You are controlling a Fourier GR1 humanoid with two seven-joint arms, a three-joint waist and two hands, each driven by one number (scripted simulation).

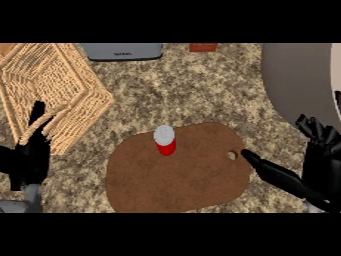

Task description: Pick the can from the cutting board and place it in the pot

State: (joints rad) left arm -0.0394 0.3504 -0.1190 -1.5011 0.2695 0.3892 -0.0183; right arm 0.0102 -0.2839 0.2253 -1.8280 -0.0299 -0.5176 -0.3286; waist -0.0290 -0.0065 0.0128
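A red can point(165, 141) with a white top stands upright on the brown cutting board point(180, 180), near its far edge. My right hand point(328, 167) is open at the right, thumb stretched toward the board's right edge, a hand's width from the can. My left hand point(27, 160) rests open at the lower left, fingers up, in front of the basket. A large grey rounded vessel point(298, 85), likely the pot, fills the upper right, only partly in view.
A wicker basket point(51, 90) lies at the upper left. A grey appliance point(121, 51) and a small reddish object point(203, 47) sit at the counter's far edge. The speckled counter point(202, 95) surrounds the board.
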